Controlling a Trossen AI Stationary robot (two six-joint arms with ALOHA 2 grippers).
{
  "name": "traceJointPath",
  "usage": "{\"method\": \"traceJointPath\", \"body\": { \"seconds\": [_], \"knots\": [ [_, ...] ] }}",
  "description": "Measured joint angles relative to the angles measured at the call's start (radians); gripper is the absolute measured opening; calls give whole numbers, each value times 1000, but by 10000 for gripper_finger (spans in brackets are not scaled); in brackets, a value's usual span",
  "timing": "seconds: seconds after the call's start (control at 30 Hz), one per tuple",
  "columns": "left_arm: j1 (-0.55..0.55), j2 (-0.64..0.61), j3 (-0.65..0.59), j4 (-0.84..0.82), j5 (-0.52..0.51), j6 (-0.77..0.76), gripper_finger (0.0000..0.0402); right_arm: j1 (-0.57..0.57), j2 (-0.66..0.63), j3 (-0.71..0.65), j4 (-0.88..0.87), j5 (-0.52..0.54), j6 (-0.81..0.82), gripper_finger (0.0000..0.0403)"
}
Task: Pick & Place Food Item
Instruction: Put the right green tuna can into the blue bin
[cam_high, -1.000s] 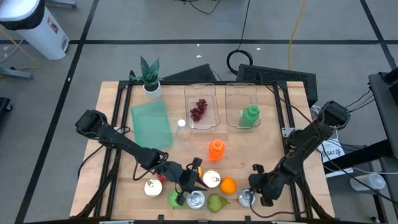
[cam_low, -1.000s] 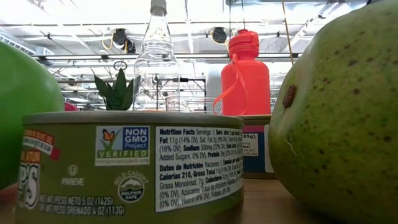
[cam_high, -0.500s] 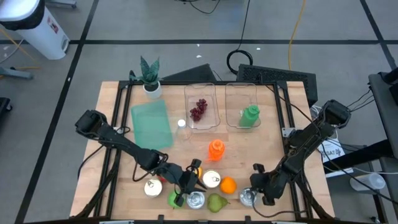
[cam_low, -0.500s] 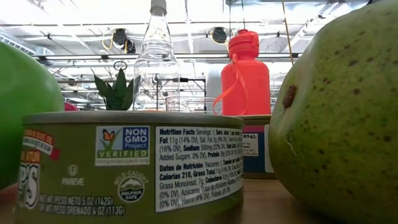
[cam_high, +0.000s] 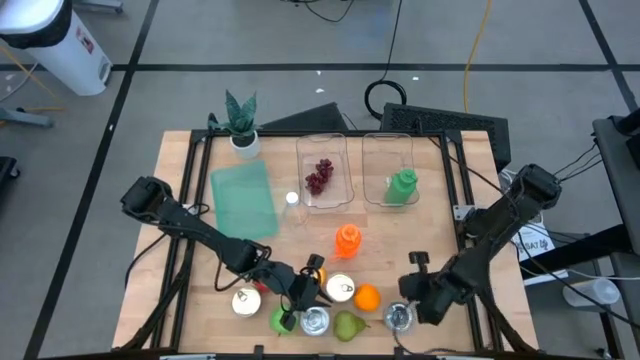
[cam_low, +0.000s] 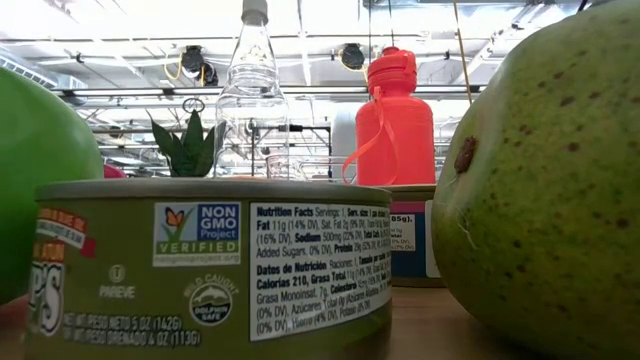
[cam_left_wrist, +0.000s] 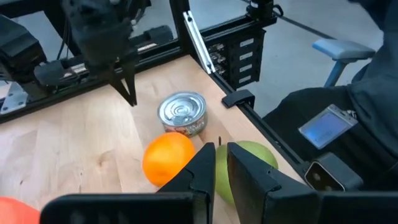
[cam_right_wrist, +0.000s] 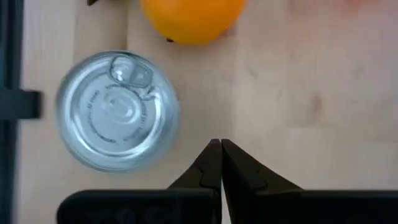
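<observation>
An orange (cam_high: 366, 297), a green pear (cam_high: 347, 325), a green apple (cam_high: 280, 320) and several tin cans lie near the table's front edge. My left gripper (cam_high: 315, 290) hovers shut among them and points toward the orange (cam_left_wrist: 168, 158) and the pear (cam_left_wrist: 252, 163); nothing is between its fingers. My right gripper (cam_high: 410, 297) is shut and points down at bare wood, close beside a silver can (cam_right_wrist: 117, 112); the orange (cam_right_wrist: 189, 18) lies just beyond. The low view shows a can (cam_low: 210, 260), the pear (cam_low: 540, 190) and the apple (cam_low: 35, 180), but no gripper.
Two clear trays stand at the back, one with grapes (cam_high: 320, 177), one with a green item (cam_high: 403, 187). An orange bottle (cam_high: 346, 238), a clear bottle (cam_high: 292, 200), a green board (cam_high: 243, 198) and a potted plant (cam_high: 240, 122) fill the middle and far left.
My right gripper has risen a little beside the silver can at the near right and tipped more steeply downward, staying shut.
</observation>
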Motion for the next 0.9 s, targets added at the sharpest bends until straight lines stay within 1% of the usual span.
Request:
{"method": "traceJointPath", "body": {
  "seconds": [0.1, 0.17, 0.3, 0.37, 0.43, 0.47, 0.53, 0.6, 0.7, 0.8, 0.9],
  "knots": [
    [0, 0, 0, -8, 0, 0, 51, -37, 10, -39, 33, -87, 38, 12],
    [0, 0, 0, -14, 0, 0, 51, -55, 9, -55, 65, -135, 22, 33],
    [0, 0, 0, -22, 0, 0, 51, -73, 7, -55, 119, -189, 3, 95],
    [0, 0, 0, -23, 0, -1, 51, -82, 7, -55, 160, -196, 4, 129],
    [0, 0, 0, -24, -1, -1, 51, -98, 6, -55, 165, -222, 11, 159],
    [0, 0, 0, -24, -1, -1, 51, -104, 6, -55, 157, -240, 12, 171],
    [0, 0, 0, -25, -1, -1, 51, -109, 7, -64, 152, -242, 14, 188],
    [0, 0, 0, -29, -1, -1, 51, -109, 7, -77, 169, -243, 21, 197],
    [0, 0, 0, -31, -1, -2, 51, -108, 6, -114, 212, -256, 27, 200],
    [0, 0, 0, -33, -2, -1, 51, -109, 6, -157, 301, -268, 35, 193],
    [0, 0, 0, -37, -8, 2, 51, -109, 4, -187, 345, -269, 39, 181]
  ]
}}
